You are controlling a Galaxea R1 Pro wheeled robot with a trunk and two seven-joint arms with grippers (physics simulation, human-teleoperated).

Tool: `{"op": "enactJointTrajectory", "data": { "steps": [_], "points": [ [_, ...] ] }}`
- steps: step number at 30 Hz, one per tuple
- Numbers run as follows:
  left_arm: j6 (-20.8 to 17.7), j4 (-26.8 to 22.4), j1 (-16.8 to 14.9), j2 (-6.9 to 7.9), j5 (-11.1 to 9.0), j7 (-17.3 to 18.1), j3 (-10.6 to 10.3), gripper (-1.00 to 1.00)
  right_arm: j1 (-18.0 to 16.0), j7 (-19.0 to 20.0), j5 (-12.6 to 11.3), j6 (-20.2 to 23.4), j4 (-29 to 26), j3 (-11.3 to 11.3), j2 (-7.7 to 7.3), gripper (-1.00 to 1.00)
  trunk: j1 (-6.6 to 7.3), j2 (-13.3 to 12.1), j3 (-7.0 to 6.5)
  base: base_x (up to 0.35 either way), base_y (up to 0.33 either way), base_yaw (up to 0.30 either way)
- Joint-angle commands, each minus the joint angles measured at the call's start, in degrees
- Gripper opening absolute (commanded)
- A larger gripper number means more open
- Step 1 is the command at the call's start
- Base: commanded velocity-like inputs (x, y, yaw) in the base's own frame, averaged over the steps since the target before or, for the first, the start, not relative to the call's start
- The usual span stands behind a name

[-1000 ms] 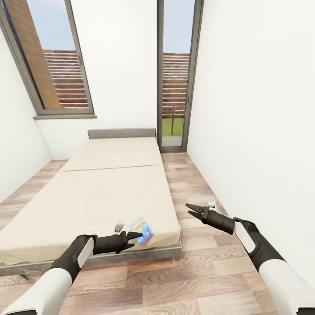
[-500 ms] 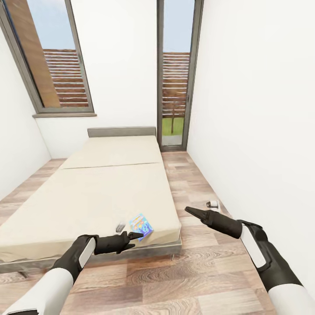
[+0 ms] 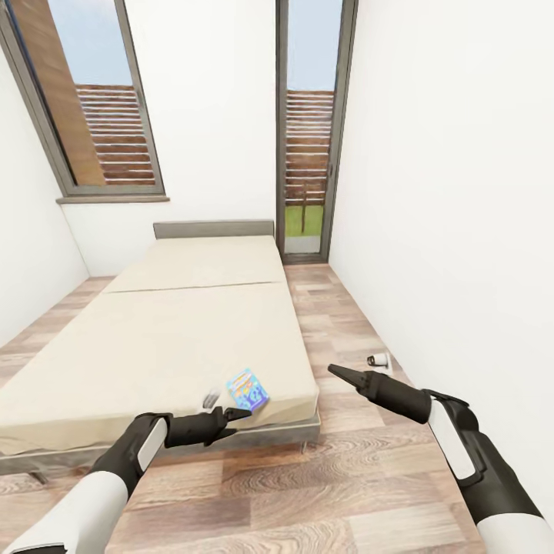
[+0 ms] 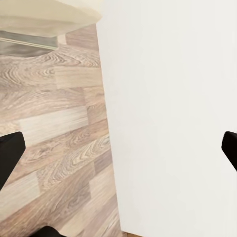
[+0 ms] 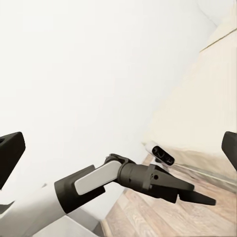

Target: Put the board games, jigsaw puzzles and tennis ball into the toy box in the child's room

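The left gripper [image 3: 231,420] is held spread and empty before the bed [image 3: 154,354], whose plain beige mattress is framed in grey; a small blue board game [image 3: 247,390], flat and printed, is seen lying unlifted near the corner. The right gripper [image 3: 336,372] is spread open over wood-grain floor [image 3: 346,477]. No toy is seen stowed yet

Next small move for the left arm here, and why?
Probably ease the left end effector forward and up over the mattress edge toward the small blue board game. The game lies flat near the foot corner of the bed, just beyond the open fingertips, and nothing is held yet.
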State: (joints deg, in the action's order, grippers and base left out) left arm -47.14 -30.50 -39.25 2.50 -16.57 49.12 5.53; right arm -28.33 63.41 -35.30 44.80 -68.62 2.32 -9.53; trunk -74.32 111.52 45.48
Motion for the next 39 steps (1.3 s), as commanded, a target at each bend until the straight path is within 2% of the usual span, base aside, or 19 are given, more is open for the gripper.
{"op": "enactJointTrajectory", "data": {
  "steps": [1, 7, 12, 16, 22, 32, 39],
  "points": [
    [-0.3, 0.0, 0.0, 0.05, 0.0, 0.3, 0.1, 1.0, 0.0, -0.3, -0.3, 0.3, 0.0, 0.0, 0.04, 1.0, -0.22, 0.4, 0.24, 0.0, 0.0, 0.0],
    [-0.4, 0.0, 0.0, 0.99, -0.2, 1.2, 0.8, 1.0, 0.0, -1.5, -0.3, 0.3, 0.0, 0.0, 0.23, 1.0, -1.54, 2.8, 1.31, 0.0, 0.0, 0.0],
    [-0.6, 0.0, 0.0, 1.89, -0.4, 1.6, 3.9, 1.0, 0.0, -1.8, -0.5, 0.4, 0.0, 0.1, 0.21, 1.0, -2.63, 4.9, 2.21, 0.0, 0.0, 0.0],
    [-0.6, 0.0, 0.0, 1.98, -0.4, 1.6, 4.8, 1.0, 0.0, -1.9, -0.6, 0.6, 0.0, 0.2, 0.0, 1.0, -3.51, 6.5, 2.93, 0.0, 0.0, 0.0],
    [-0.5, 0.0, -0.1, 1.85, -0.4, 1.6, 5.4, 1.0, 0.0, -1.9, -0.7, 0.7, 0.0, 0.5, -0.3, 1.0, -4.83, 8.9, 4.01, 0.0, 0.0, 0.0],
    [-0.3, 0.0, -0.1, 1.56, -0.4, 1.7, 5.5, 1.0, 0.0, -2.0, -0.7, 0.7, 0.0, 0.9, 0.08, 1.0, -7.03, 12.9, 5.8, 0.0, 0.0, 0.0],
    [-0.4, -0.1, -0.1, 1.94, -0.4, 2.7, 5.8, 1.0, 0.0, -2.6, -0.6, 0.7, 0.0, 0.9, 0.22, 1.0, -8.56, 15.7, 7.06, 0.0, 0.0, 0.0]
  ]
}}
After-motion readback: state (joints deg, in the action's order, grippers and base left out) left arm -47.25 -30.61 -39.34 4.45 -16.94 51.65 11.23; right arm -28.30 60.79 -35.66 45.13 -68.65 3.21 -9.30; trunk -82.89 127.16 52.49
